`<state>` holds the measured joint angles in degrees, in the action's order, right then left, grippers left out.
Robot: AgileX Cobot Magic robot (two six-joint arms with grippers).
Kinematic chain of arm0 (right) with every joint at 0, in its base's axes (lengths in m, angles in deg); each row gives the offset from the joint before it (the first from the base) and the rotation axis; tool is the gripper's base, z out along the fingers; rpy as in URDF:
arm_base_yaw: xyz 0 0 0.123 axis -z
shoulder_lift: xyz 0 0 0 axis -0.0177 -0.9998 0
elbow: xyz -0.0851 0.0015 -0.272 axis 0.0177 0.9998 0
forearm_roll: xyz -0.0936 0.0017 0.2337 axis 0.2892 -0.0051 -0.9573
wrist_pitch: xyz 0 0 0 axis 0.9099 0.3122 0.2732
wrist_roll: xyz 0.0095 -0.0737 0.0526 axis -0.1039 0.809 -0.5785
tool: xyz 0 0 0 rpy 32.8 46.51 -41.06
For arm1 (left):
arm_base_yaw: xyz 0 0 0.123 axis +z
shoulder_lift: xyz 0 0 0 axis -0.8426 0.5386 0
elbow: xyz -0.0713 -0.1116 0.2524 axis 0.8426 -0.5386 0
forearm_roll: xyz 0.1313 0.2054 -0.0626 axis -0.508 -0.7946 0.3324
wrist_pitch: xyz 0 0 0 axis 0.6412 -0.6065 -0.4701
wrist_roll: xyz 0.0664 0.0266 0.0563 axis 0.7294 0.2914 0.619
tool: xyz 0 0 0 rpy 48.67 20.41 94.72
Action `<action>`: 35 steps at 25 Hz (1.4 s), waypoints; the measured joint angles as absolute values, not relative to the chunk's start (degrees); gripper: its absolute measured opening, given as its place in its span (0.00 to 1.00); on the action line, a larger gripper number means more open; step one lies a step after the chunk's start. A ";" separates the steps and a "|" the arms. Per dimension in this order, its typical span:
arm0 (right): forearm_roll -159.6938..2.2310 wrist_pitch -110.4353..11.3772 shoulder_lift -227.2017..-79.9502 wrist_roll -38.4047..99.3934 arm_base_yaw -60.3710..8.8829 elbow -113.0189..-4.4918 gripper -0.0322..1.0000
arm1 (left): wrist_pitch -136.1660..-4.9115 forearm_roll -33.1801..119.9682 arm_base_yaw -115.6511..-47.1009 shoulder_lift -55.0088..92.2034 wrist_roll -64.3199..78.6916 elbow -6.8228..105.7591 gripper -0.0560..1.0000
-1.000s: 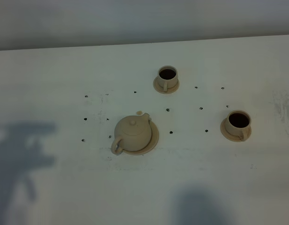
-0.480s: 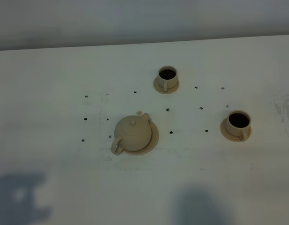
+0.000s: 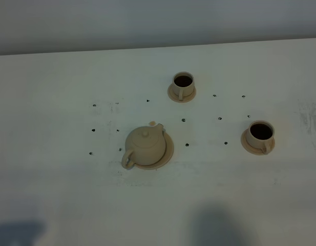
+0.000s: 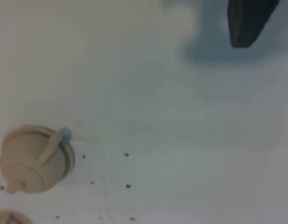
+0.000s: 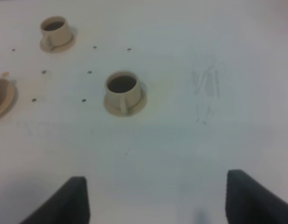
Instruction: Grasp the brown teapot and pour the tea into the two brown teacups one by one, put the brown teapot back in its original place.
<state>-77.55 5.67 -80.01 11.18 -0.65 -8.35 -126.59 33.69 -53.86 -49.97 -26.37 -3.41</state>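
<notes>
While teapot [image 3: 145,146] unmoved, arm shadow receded; right jaws open, left unclear.

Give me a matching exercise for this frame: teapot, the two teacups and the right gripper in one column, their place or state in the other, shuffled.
Things:
1. brown teapot
2. far teacup
3. near teacup
4. right gripper

Places or states:
A. jaws wide apart, holding nothing
B. on the wide saucer, lid on
C. dark inside, at the right of the table
D. dark inside, beyond the teapot's spout

Pairs: 1-B, 2-D, 3-C, 4-A
</notes>
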 joint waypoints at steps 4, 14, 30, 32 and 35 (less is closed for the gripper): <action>-77.55 5.67 -80.01 11.18 -0.65 -8.35 0.61 | -127.14 33.69 -53.86 -50.90 -26.48 -3.74 0.45; -77.55 5.67 -80.01 11.18 -0.65 -8.35 0.61 | -127.15 33.69 -53.86 -50.96 -26.53 -3.94 0.42; -77.55 5.67 -80.01 11.18 -0.65 -8.35 0.61 | -127.33 33.69 -53.86 -54.64 -26.42 -3.94 0.42; -77.55 5.67 -80.01 11.18 -0.65 -8.35 0.61 | -127.33 33.69 -53.86 -54.64 -26.49 -3.94 0.42; -77.55 5.67 -80.01 11.18 -0.65 -8.35 0.61 | -127.39 33.69 -53.86 -54.64 -26.49 -3.94 0.42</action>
<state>-77.55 5.67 -80.01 11.18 -0.65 -8.35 -127.39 33.69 -53.86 -54.64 -26.49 -3.94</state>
